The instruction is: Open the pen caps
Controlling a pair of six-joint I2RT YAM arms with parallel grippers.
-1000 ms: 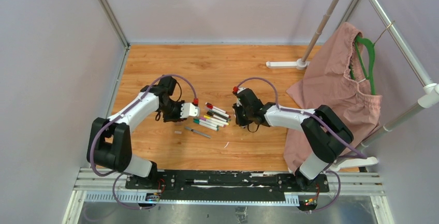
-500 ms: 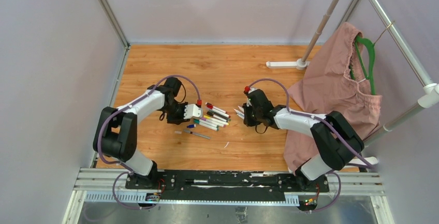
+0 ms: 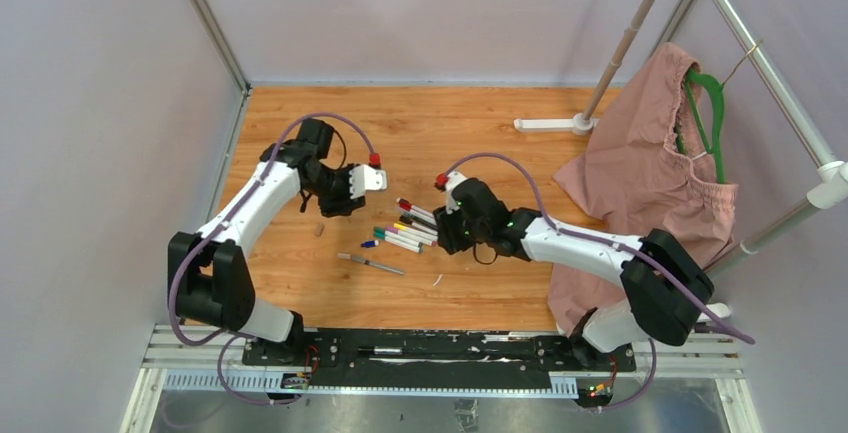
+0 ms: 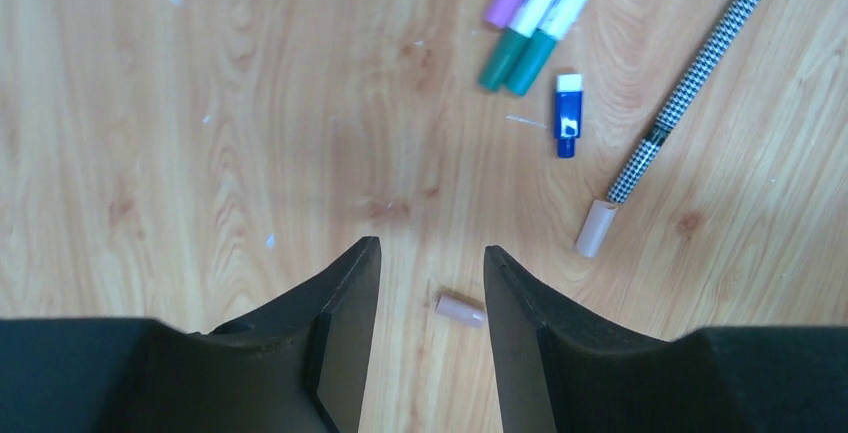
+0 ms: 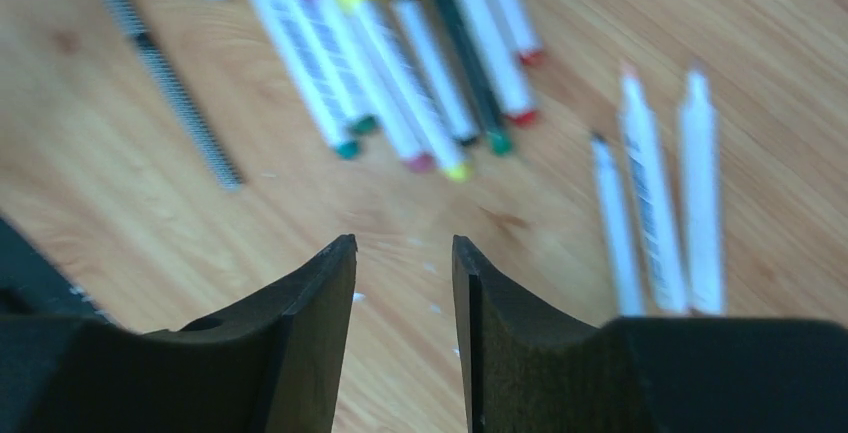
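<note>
Several capped white markers [image 3: 412, 228] lie in a row mid-table, with red, green, yellow, purple and black caps [image 4: 515, 58]. A loose blue cap [image 4: 567, 115] lies beside them. A small tan cap [image 4: 460, 310] lies on the wood between my left gripper's [image 4: 430, 248] open jaws, untouched. Another tan cap [image 4: 596, 228] sits at the end of a checkered pen [image 4: 700, 63]. My right gripper [image 5: 403, 243] is open and empty above bare wood, just right of the row [image 5: 400, 63]. Three uncapped white barrels [image 5: 650, 213] lie to its right.
A pink garment [image 3: 640, 183] on a green hanger [image 3: 710, 103] hangs from a white rack [image 3: 620, 53] at the right. Grey walls enclose the wooden table [image 3: 420, 133] on the left and at the back.
My left gripper has pulled back and up, away from the markers, and a tan cap now lies under it. My right gripper has swung left toward the marker row.
</note>
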